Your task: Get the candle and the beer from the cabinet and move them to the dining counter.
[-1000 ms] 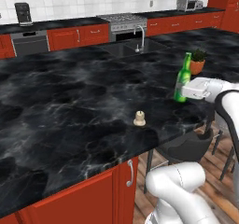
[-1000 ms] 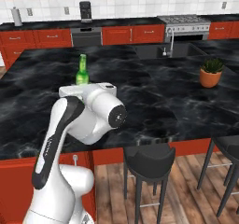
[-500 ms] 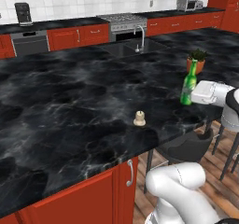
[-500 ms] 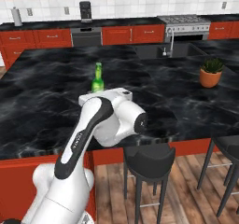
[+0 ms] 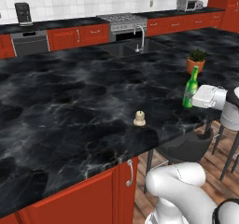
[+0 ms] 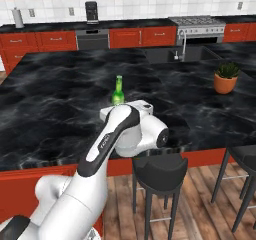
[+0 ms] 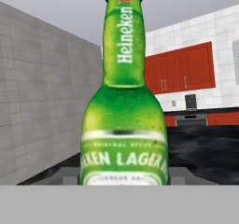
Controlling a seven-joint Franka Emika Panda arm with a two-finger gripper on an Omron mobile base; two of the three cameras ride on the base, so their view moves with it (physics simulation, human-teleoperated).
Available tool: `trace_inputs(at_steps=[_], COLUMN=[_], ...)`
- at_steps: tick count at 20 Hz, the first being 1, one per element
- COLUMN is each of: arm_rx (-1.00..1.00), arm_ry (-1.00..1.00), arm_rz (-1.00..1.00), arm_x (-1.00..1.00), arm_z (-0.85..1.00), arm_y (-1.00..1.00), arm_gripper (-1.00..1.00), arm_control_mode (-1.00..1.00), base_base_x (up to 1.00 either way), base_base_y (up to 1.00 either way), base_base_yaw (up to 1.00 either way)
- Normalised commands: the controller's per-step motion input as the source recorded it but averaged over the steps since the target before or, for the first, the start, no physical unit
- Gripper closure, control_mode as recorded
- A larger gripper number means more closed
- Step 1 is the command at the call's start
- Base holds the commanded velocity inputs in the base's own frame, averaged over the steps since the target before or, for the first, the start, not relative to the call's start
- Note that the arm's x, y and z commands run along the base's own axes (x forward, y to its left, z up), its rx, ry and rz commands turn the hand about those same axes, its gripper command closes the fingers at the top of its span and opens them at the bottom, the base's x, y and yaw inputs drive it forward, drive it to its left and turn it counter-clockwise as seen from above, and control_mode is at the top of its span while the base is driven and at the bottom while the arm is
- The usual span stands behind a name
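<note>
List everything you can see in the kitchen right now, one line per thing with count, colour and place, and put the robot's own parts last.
dining counter: one, black marble with grey-white veins, on a red base, foreground.
candle: one, cream-white, upright on the dining counter near its front edge.
beer: one, green bottle, upright, held over the dining counter's right part.
potted plant: one, green in a terracotta pot, on the dining counter behind the beer.
stools: at least two, black, in front of the dining counter.
faucet: one, silver, at the sink.
stove: one, steel, back wall.
coffee maker: one, black, back counter.
microwave: one, silver, back counter right.
gripper: one, white, jaws closed on the beer.
</note>
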Motion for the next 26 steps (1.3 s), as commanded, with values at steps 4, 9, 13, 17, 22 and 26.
trace_inputs(at_steps=[4, 9, 13, 17, 22, 26], arm_rx=[-0.02, -0.05, -0.05, -0.04, 0.00, 0.00], arm_ry=[0.00, 0.00, 0.01, 0.01, 0.00, 0.00], arm_rz=[0.00, 0.00, 0.00, 0.00, 0.00, 0.00], arm_x=[0.39, 0.43, 0.38, 0.34, 0.26, 0.19], arm_z=[-0.37, -0.40, -0.38, -0.30, -0.24, -0.29], arm_y=[-0.29, -0.16, -0.06, 0.00, 0.00, -0.01], arm_gripper=[1.00, 1.00, 1.00, 1.00, 1.00, 1.00], arm_control_mode=[-1.00, -1.00, -1.00, -1.00, -1.00, -1.00], base_base_x=[0.00, 0.00, 0.00, 0.00, 0.00, 0.00], base_base_y=[0.00, 0.00, 0.00, 0.00, 0.00, 0.00], base_base_yaw=[0.00, 0.00, 0.00, 0.00, 0.00, 0.00])
